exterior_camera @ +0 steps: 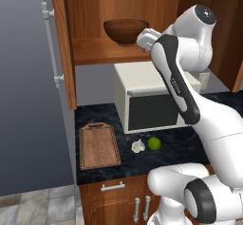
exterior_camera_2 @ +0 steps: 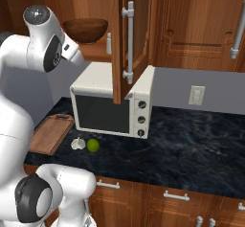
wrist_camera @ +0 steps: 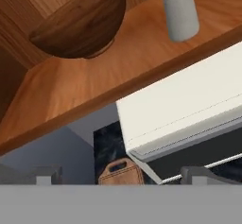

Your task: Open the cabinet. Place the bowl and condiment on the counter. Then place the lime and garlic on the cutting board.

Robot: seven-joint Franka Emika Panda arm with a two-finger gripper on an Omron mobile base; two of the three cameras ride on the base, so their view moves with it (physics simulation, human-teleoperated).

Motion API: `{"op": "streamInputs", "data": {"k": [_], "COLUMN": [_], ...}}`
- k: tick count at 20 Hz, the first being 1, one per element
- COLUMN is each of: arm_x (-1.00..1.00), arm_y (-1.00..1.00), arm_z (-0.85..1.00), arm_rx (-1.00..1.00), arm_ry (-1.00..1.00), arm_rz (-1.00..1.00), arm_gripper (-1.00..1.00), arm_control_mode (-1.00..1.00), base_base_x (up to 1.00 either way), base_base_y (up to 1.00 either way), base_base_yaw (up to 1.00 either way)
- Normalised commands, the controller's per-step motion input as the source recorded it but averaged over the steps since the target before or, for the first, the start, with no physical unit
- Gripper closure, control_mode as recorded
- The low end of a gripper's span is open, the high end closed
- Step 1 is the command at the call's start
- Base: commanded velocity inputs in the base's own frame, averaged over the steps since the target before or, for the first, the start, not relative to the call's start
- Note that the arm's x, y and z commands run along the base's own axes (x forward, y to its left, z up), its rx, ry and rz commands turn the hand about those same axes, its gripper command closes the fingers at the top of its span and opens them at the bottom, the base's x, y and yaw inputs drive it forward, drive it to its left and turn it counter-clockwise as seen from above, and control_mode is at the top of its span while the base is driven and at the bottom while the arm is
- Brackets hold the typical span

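Left base view: the dark marbled table [exterior_camera: 185,148] carries a white microwave [exterior_camera: 152,100], with the board [exterior_camera: 98,146] lying flat left of it, handle slot at the far end. The garlic [exterior_camera: 138,146] and lime [exterior_camera: 154,144] sit just beside each other in front of the microwave, off the board. Above, the cabinet [exterior_camera: 95,43] stands open, its left door [exterior_camera: 62,43] swung out. The arm reaches up, its wrist at the shelf edge just right of the bowl [exterior_camera: 126,31], which sits on the shelf.

Right base view: the cabinet's right door [exterior_camera_2: 128,39] hangs open over the microwave. The bowl rests on the shelf behind the arm's raised elbow; garlic and lime lie near the board on the table.

Hand view: the pincer [wrist_camera: 123,176] hangs below the shelf edge, fingertips [wrist_camera: 47,176] wide apart and holding nothing. The brown bowl sits upright on the shelf [wrist_camera: 94,86], the white condiment [wrist_camera: 181,12] standing near it, apart. The microwave top and the board's handle end show beneath.
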Motion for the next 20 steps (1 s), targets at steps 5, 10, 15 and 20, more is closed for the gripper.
{"op": "streamInputs", "data": {"k": [5,10,15,20], "arm_x": [0.04,0.13,0.18,0.08], "arm_y": [-0.49,-0.56,-0.24,-0.05], "arm_z": [0.01,0.0,-0.02,-0.02], "arm_rx": [-0.15,-0.16,-0.22,-0.04], "arm_ry": [-0.08,-0.11,-0.09,0.01], "arm_rz": [0.06,0.01,0.0,0.0], "arm_gripper": [-1.0,-1.0,-1.0,-1.0], "arm_control_mode": [-1.0,-1.0,-1.0,-1.0], "base_base_x": [0.0,0.0,0.0,0.0], "base_base_y": [0.0,0.0,0.0,0.0], "base_base_yaw": [0.0,0.0,0.0,0.0]}}
